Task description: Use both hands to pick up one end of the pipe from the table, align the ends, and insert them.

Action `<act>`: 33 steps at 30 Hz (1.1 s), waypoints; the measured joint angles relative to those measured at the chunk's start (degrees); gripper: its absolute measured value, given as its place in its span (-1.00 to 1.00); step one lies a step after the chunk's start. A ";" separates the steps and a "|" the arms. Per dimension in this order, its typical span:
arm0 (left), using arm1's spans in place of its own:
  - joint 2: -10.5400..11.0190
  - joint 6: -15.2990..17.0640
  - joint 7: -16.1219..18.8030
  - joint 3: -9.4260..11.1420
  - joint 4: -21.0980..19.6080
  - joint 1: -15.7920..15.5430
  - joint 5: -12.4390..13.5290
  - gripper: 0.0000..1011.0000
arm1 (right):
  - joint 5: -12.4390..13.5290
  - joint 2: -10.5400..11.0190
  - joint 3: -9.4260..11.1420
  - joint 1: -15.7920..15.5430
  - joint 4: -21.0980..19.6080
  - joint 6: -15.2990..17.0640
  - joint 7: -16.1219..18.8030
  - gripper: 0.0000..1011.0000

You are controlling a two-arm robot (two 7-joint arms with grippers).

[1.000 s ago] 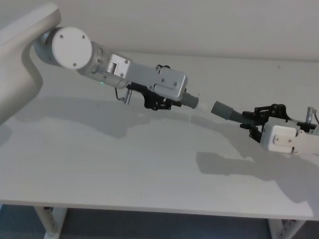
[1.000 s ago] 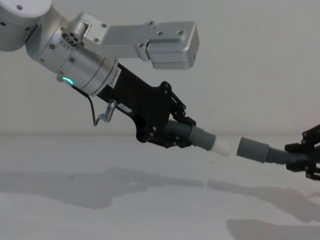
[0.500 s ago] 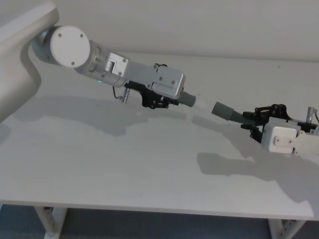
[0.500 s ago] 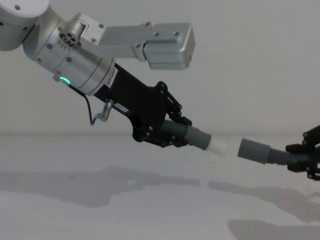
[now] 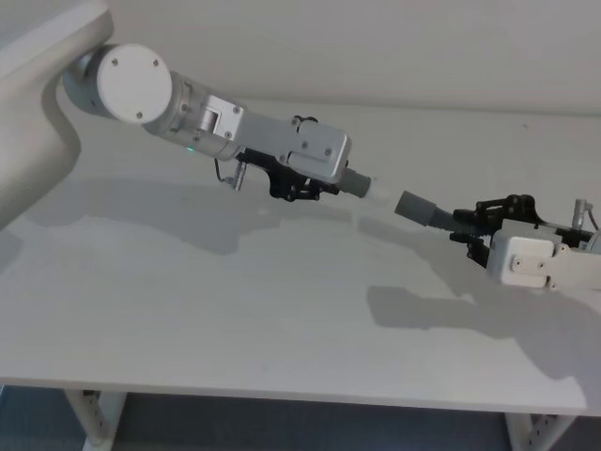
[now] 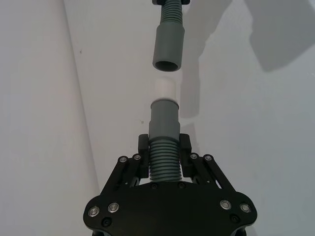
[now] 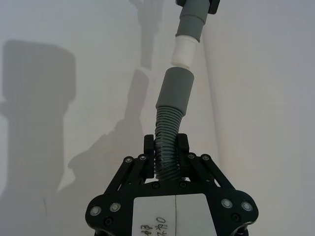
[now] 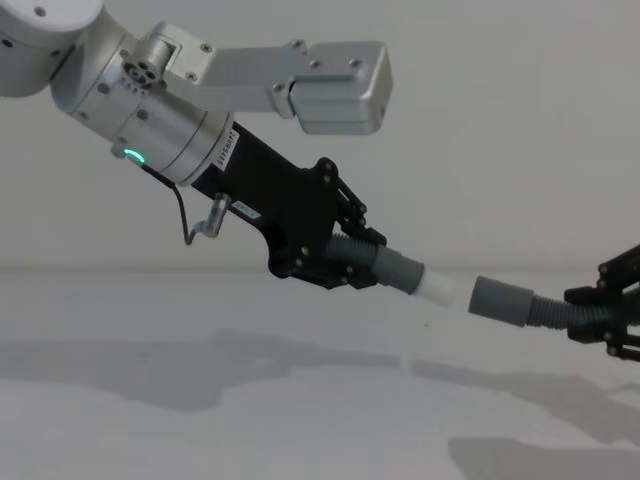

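Observation:
Both pieces of the pipe are held in the air above the white table [image 5: 188, 310]. My left gripper [image 8: 345, 262] is shut on the ribbed part of the shorter piece [image 6: 164, 164], whose grey cuff [image 5: 355, 184] and white tip [image 8: 437, 288] point right. My right gripper [image 5: 474, 230] is shut on the ribbed part of the longer piece [image 7: 167, 132]. Its grey socket cuff [image 8: 500, 300] faces the white tip. A small gap separates the two ends [image 6: 166, 89], and they stand nearly in line, the socket tilted a little.
The arms' shadows lie on the table below. A pale wall [image 5: 376, 47] rises behind the table's far edge. The table's front edge [image 5: 282, 395] runs along the bottom of the head view.
The gap between the white tip and the socket cuff has narrowed. The left gripper has shifted slightly right and the right gripper slightly left.

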 joint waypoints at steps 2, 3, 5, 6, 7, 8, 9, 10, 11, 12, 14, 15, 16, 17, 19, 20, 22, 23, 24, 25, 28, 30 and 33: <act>-0.07 -0.05 -0.02 0.06 0.04 -0.10 0.01 -0.32 | -0.04 -0.13 -0.15 0.14 0.04 0.16 0.11 -0.48; -0.09 -0.06 -0.04 0.09 0.06 -0.14 0.01 -0.32 | -0.05 -0.19 -0.20 0.20 0.05 0.19 0.15 -0.48; -0.13 -0.10 -0.10 0.16 0.11 -0.21 0.02 -0.32 | -0.10 -0.32 -0.34 0.35 0.09 0.34 0.20 -0.48; -0.15 -0.11 -0.12 0.18 0.12 -0.23 0.02 -0.32 | -0.12 -0.36 -0.38 0.40 0.11 0.40 0.22 -0.48; -0.16 -0.12 -0.14 0.20 0.13 -0.26 0.03 -0.32 | -0.13 -0.40 -0.42 0.43 0.12 0.44 0.23 -0.48; -0.19 -0.14 -0.19 0.24 0.18 -0.31 0.03 -0.32 | -0.16 -0.53 -0.53 0.53 0.15 0.57 0.24 -0.48; -0.21 -0.15 -0.21 0.27 0.20 -0.33 0.03 -0.32 | -0.18 -0.57 -0.56 0.57 0.17 0.65 0.24 -0.48; -0.22 -0.17 -0.24 0.29 0.22 -0.35 0.03 -0.32 | -0.19 -0.63 -0.59 0.60 0.18 0.71 0.24 -0.48; -0.25 -0.20 -0.33 0.34 0.28 -0.42 0.03 -0.32 | -0.21 -0.73 -0.67 0.68 0.21 0.82 0.24 -0.48; -0.26 -0.22 -0.36 0.37 0.29 -0.44 0.02 -0.32 | -0.21 -0.77 -0.70 0.70 0.23 0.86 0.24 -0.48; -0.30 -0.25 -0.40 0.42 0.36 -0.51 0.01 -0.32 | -0.22 -0.90 -0.76 0.75 0.24 1.01 0.22 -0.48; -0.32 -0.30 -0.44 0.46 0.43 -0.54 -0.01 -0.32 | -0.22 -0.98 -0.79 0.78 0.26 1.12 0.20 -0.48; -0.33 -0.32 -0.46 0.49 0.46 -0.57 -0.01 -0.32 | -0.22 -1.06 -0.80 0.81 0.27 1.17 0.19 -0.48; -0.36 -0.34 -0.47 0.51 0.50 -0.60 -0.02 -0.32 | -0.23 -1.16 -0.83 0.84 0.27 1.29 0.15 -0.48; -0.42 -0.40 -0.51 0.56 0.62 -0.65 -0.05 -0.32 | -0.23 -1.28 -0.86 0.88 0.28 1.42 0.11 -0.48; -0.44 -0.44 -0.52 0.58 0.66 -0.67 -0.07 -0.32 | -0.23 -1.34 -0.88 0.89 0.28 1.49 0.09 -0.48; -0.47 -0.55 -0.54 0.62 0.75 -0.70 -0.10 -0.32 | -0.23 -1.49 -0.95 0.92 0.28 1.68 0.03 -0.48; -0.47 -0.57 -0.54 0.62 0.78 -0.71 -0.11 -0.32 | -0.23 -1.54 -0.96 0.93 0.28 1.74 0.03 -0.48; -0.48 -0.62 -0.55 0.64 0.83 -0.74 -0.13 -0.32 | -0.22 -1.63 -1.00 0.96 0.27 1.85 0.02 -0.48; -0.48 -0.65 -0.55 0.64 0.86 -0.75 -0.14 -0.32 | -0.22 -1.68 -1.02 0.98 0.26 1.92 0.02 -0.48; -0.49 -0.73 -0.55 0.65 0.92 -0.78 -0.15 -0.32 | -0.18 -1.81 -1.08 1.04 0.18 2.07 0.03 -0.48; -0.51 -0.82 -0.53 0.65 0.99 -0.81 -0.16 -0.32 | 0.02 -1.98 -1.20 1.10 0.01 2.26 0.18 -0.48; -0.52 -0.89 -0.50 0.65 1.03 -0.82 -0.17 -0.32 | 0.18 -2.05 -1.25 1.13 -0.13 2.43 0.26 -0.48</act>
